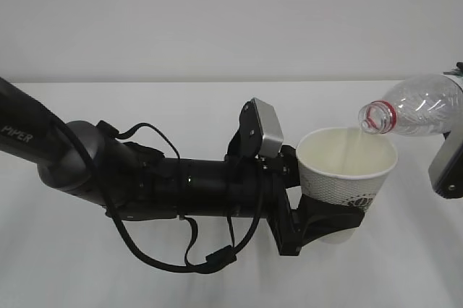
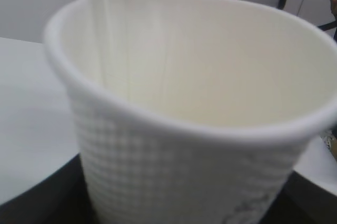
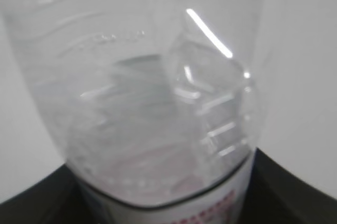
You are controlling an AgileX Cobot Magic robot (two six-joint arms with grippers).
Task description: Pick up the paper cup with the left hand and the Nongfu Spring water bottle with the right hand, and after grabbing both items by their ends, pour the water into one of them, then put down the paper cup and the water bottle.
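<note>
So that the water [image 1: 352,143] lands inside, the left hand [image 1: 329,220] clasps the paper cup [image 1: 346,170] low and upright, while the right hand [image 1: 450,167] clamps the bottle [image 1: 416,109] tipped above the cup's rim

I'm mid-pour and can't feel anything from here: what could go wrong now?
The bottle mouth sits over the cup's far rim, not its middle, so the thin stream could slip outside onto the table. The left gripper holds the cup around its lower half; the thin paper may buckle or tip as it fills.
</note>
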